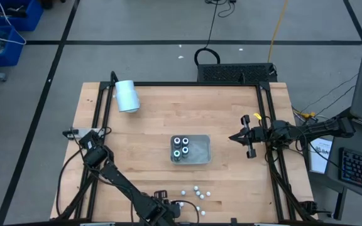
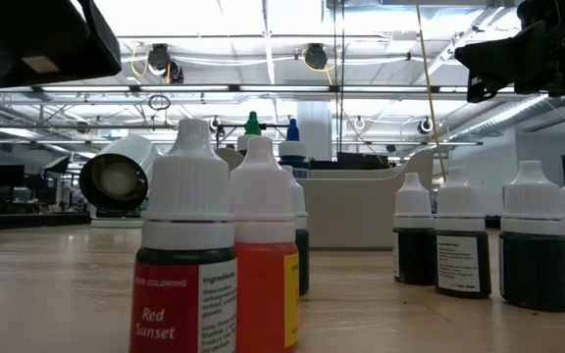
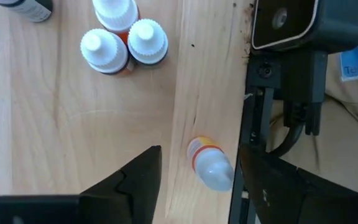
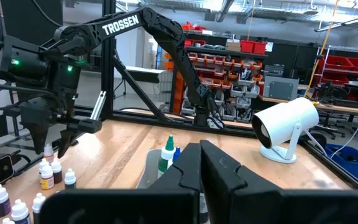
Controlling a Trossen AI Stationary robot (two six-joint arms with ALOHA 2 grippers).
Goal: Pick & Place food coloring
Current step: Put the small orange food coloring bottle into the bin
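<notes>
The wooden desk (image 1: 149, 144) carries a grey tray (image 1: 201, 150) at its middle and a white lamp standing near the far left corner. Four food coloring bottles (image 1: 181, 149) stand in the tray's left part. More bottles (image 1: 197, 193) cluster on the desk near the front edge — one orange-labelled bottle (image 3: 209, 164) stands upright there, right at the desk's edge. The left gripper (image 3: 197, 180) hangs above it, jaws open, the bottle standing between them, untouched. The right gripper (image 1: 234, 137) waits over the desk's right side — jaws closed, well apart from the tray.
</notes>
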